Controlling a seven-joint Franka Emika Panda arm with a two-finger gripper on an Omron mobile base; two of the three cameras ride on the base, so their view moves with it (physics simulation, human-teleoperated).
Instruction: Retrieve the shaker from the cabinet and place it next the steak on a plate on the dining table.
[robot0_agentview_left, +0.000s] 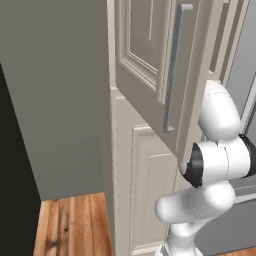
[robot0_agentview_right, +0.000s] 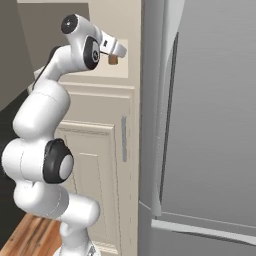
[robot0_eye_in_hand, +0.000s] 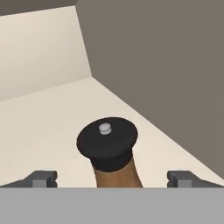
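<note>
Shaker, tan-brown wood with dark cap, stands on the cream cabinet shelf beside a grey-brown inner wall; my claw gapes wide around it, gripping nothing.

Shaker upright on the cabinet shelf, between the spread claw fingertips.

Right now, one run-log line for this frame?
phase: reaching into cream-beige cabinet | gripper: open, fingers astride small tan-brown shaker with dark cap, not closed | shaker: upright on shelf | door: open
</note>
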